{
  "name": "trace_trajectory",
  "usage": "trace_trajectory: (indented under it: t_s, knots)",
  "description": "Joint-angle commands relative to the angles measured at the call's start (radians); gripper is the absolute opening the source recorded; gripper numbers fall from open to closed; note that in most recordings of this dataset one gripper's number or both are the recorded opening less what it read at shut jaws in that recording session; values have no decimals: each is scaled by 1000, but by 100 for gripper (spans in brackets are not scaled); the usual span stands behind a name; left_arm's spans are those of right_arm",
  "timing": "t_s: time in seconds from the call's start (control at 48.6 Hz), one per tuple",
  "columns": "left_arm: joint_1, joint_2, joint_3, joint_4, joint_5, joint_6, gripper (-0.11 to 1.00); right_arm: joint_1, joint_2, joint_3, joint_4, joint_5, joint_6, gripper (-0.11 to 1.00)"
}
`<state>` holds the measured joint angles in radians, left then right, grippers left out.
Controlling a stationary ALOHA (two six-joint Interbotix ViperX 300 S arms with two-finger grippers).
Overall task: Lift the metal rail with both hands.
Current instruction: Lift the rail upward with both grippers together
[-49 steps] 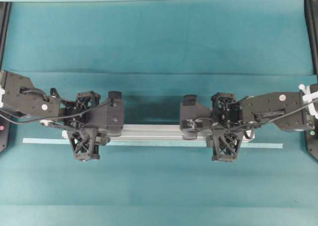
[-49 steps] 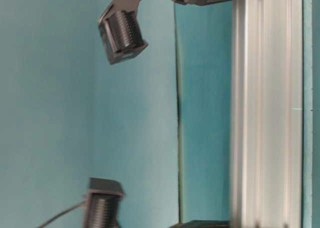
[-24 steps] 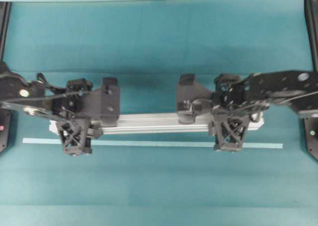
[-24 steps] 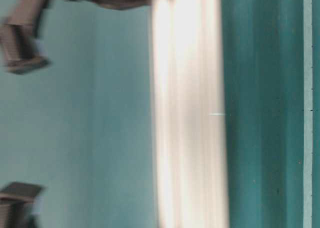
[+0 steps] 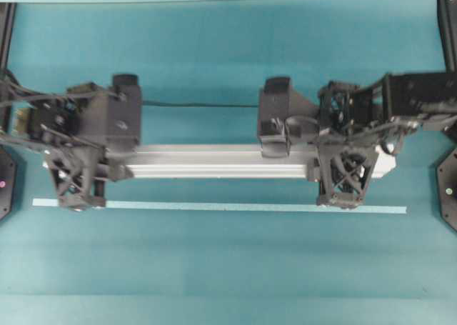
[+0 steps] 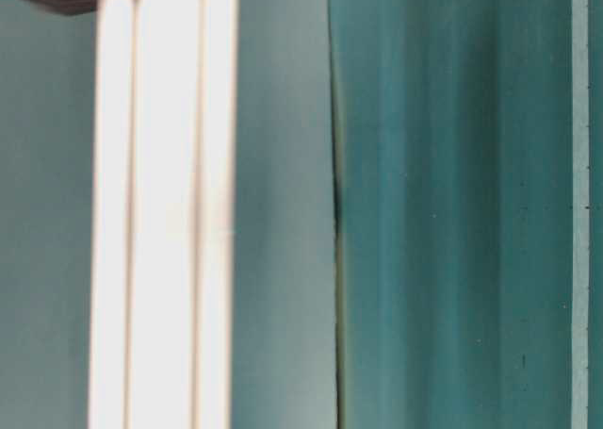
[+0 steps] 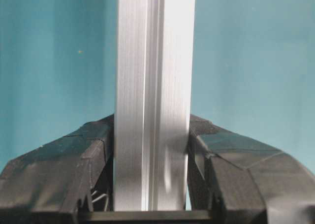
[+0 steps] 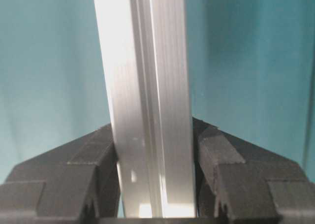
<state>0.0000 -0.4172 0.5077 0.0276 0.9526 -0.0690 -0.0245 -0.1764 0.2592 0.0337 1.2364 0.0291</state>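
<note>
The metal rail (image 5: 214, 161), a long grooved silver bar, hangs level above the teal table with a gripper at each end. My left gripper (image 5: 75, 169) is shut on its left end; in the left wrist view the rail (image 7: 153, 101) fills the gap between both black fingers (image 7: 64, 170) of that gripper (image 7: 151, 140). My right gripper (image 5: 346, 171) is shut on the right end, and the right wrist view shows the rail (image 8: 145, 101) pinched between its fingers (image 8: 231, 165), the gripper (image 8: 155, 145) centred on it. In the table-level view the rail (image 6: 160, 212) is a bright blurred band.
A thin pale tape strip (image 5: 214, 206) lies on the teal table (image 5: 228, 268) just in front of the rail, also along the right edge of the table-level view as the strip (image 6: 580, 203). Black frame posts (image 5: 6, 46) stand at both side edges.
Both grippers have risen with the rail held between them; it has come off the table and away from the tape strip, and looks larger from overhead. In the table-level view it has swept left.
</note>
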Motion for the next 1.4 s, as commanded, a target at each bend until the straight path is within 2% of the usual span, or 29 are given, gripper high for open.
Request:
trace_trajectory:
  t_s: [0.0,0.308,0.432,0.699,1.151,1.377]
  knots:
    - [3,-37,-60,3,23,3,36,-2,-15,-67,5,48,8,38]
    - [5,-51,-216,3,133,8,36,-2,-8,-245,3,216,12,38]
    - [6,-46,-259,3,169,11,36,-5,-3,-321,0,270,49,38]
    - [9,-43,-362,5,175,12,36,-3,-3,-460,-20,379,77,38]
    - [18,-43,-410,5,175,15,36,-2,2,-480,-21,379,74,38]
    - [17,-35,-411,3,175,55,36,-3,2,-454,-21,379,74,38]
